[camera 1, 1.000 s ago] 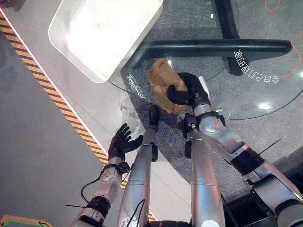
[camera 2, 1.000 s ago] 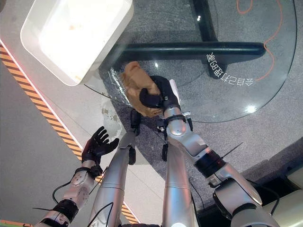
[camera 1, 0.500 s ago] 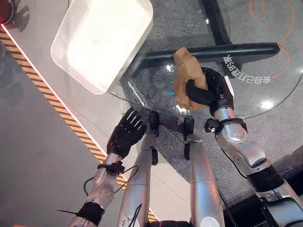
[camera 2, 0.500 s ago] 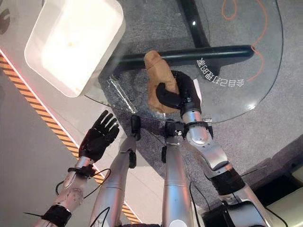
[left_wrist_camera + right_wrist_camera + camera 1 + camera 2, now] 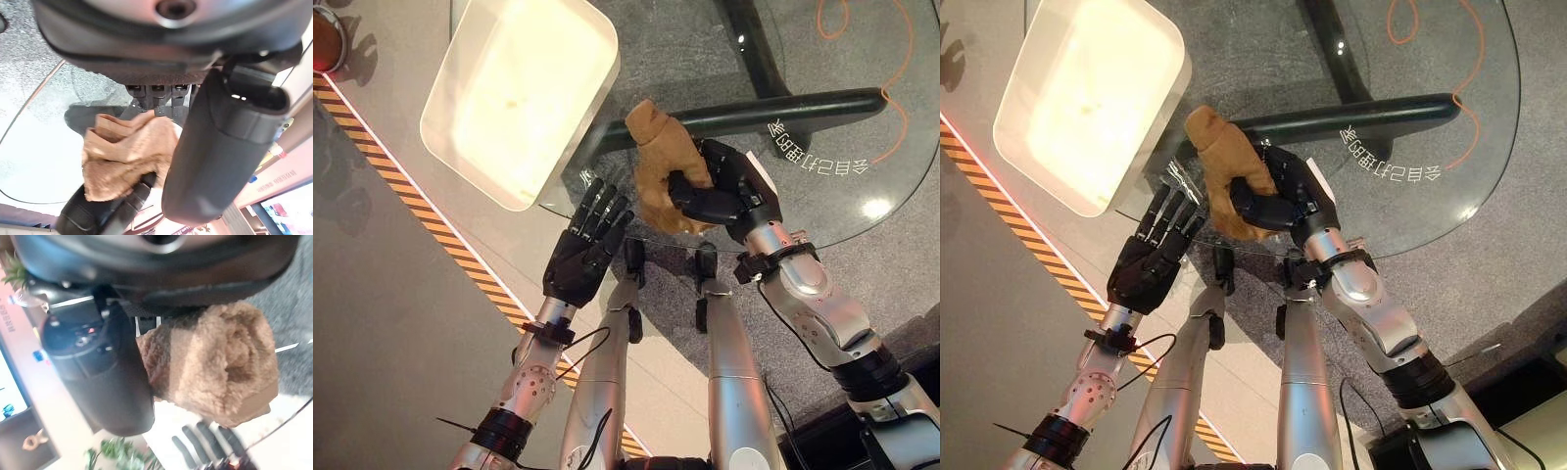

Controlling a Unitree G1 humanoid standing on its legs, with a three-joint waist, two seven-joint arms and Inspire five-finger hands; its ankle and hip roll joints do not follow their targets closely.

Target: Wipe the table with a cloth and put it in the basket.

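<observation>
The right hand (image 5: 729,196) has its fingers and thumb curled tight round a bunched tan cloth (image 5: 658,166), holding it over the near edge of the round glass surface (image 5: 862,186); whether the cloth touches the glass cannot be told. The left hand (image 5: 582,250) is just beside the cloth with fingers straight and spread, palm empty, its fingertips (image 5: 607,201) at the glass rim. The white rectangular basket (image 5: 597,78) stands to the left of the cloth, overlapping the glass edge.
</observation>
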